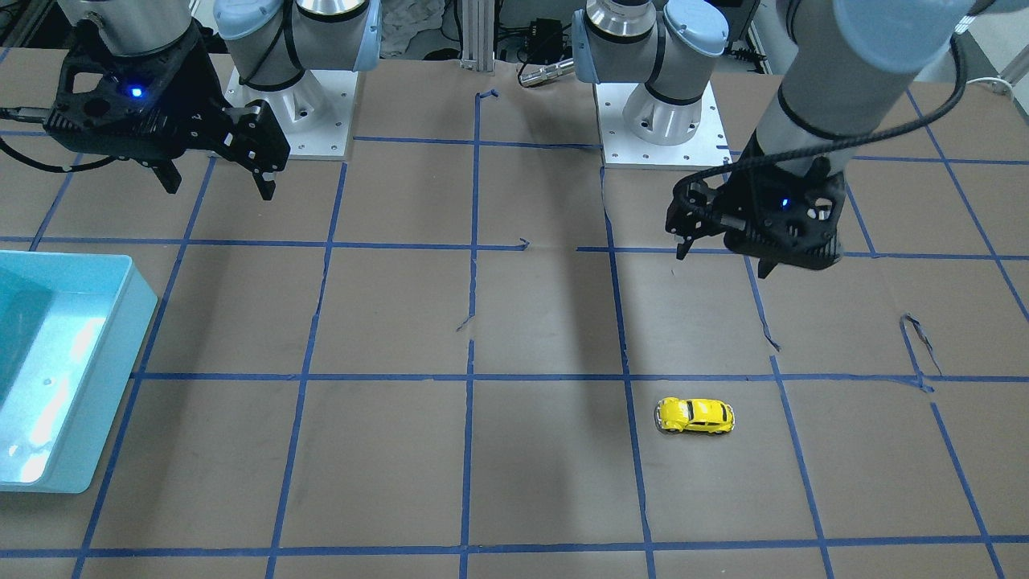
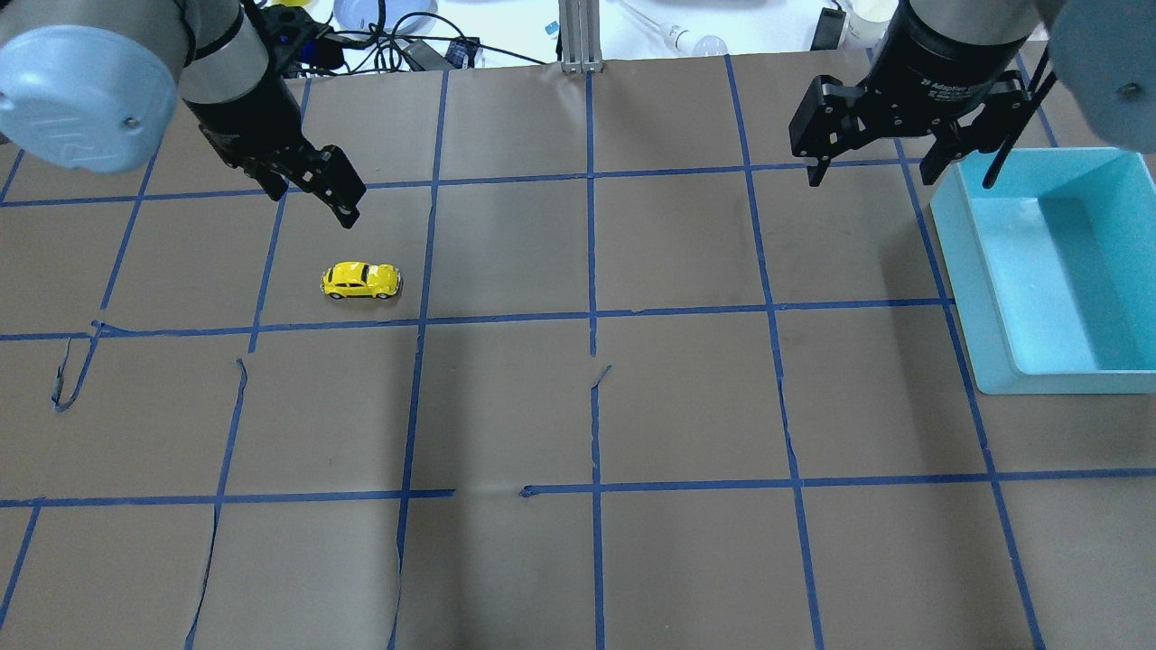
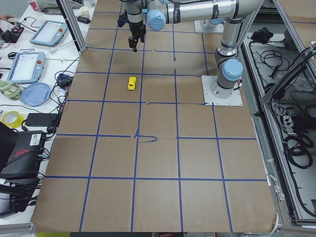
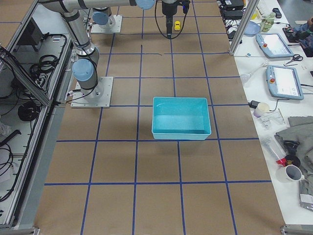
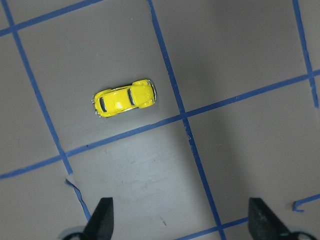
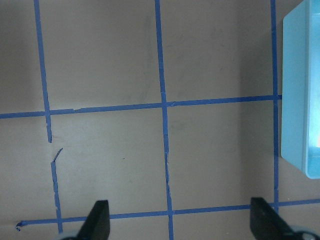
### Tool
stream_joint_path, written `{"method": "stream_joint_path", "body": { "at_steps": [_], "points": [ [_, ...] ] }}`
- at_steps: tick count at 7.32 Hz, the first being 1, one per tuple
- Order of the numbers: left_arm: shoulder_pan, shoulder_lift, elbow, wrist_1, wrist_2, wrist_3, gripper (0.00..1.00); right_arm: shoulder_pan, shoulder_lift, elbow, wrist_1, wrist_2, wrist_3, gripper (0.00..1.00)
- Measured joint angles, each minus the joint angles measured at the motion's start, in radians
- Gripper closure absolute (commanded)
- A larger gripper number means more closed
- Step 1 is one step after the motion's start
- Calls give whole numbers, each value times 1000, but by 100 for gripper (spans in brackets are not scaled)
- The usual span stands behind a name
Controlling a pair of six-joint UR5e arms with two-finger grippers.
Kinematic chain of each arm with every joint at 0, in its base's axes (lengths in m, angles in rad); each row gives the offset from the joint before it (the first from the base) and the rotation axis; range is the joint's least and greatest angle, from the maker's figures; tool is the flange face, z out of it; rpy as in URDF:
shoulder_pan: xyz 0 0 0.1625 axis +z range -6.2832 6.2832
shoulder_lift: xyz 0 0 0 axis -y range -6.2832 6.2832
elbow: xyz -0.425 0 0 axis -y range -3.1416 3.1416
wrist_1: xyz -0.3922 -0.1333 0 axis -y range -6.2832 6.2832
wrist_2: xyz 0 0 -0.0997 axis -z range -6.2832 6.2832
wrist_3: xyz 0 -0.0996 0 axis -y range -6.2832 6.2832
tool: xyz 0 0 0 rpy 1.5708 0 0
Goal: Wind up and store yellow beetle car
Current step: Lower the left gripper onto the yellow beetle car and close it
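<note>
Jaws of left gripper [image 2: 312, 203] and right gripper [image 2: 903, 171] stand wide apart and empty, while yellow beetle car [image 2: 360, 280] sits upright toward the left edge of the worktop [image 2: 686, 406].

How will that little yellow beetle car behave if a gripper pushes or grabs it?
The yellow beetle car stands on its wheels, so a lengthwise nudge would probably roll it. Its glossy, rounded body may slip when pinched.

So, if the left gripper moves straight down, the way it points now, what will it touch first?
Most likely the brown paper-covered table. The left gripper has open fingers, and the tiny glossy yellow beetle car lies apart from their line, though depth is hard to judge.
</note>
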Motion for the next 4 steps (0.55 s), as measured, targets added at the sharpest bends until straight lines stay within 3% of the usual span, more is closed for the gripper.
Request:
{"method": "stream_joint_path", "body": {
  "at_steps": [4],
  "points": [
    [26,-116,-93,243,44,546,3,0,0,-3,0,2,2,0]
  ]
}}
